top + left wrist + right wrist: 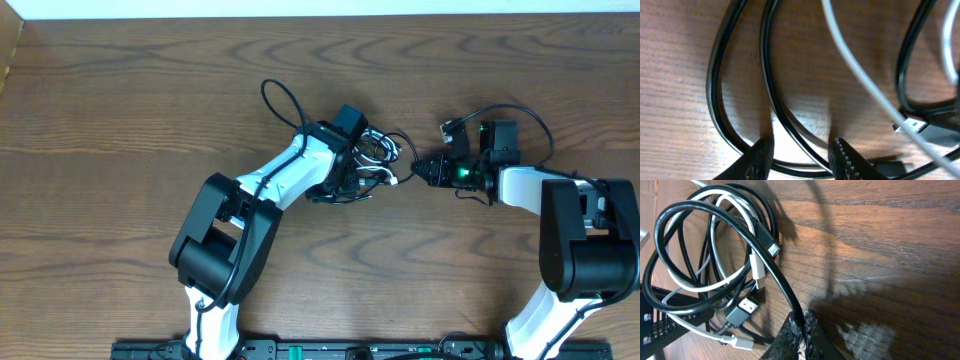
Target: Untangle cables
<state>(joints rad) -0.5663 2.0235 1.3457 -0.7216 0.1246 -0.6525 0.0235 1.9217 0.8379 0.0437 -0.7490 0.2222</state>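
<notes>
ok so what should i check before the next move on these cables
1. right pincer shut on the thin black cable: ok.
2. left pincer open over the work: ok, fingers apart.
3. a black cord strand lies between the left fingers: ok.
4. only one strand in that gap: cannot tell, a second black run crosses low in the left wrist view.
5. thin white cable outside the left pincer's gap: ok.
6. knot of black and white loops separated: not ok, the loops overlap.
</notes>
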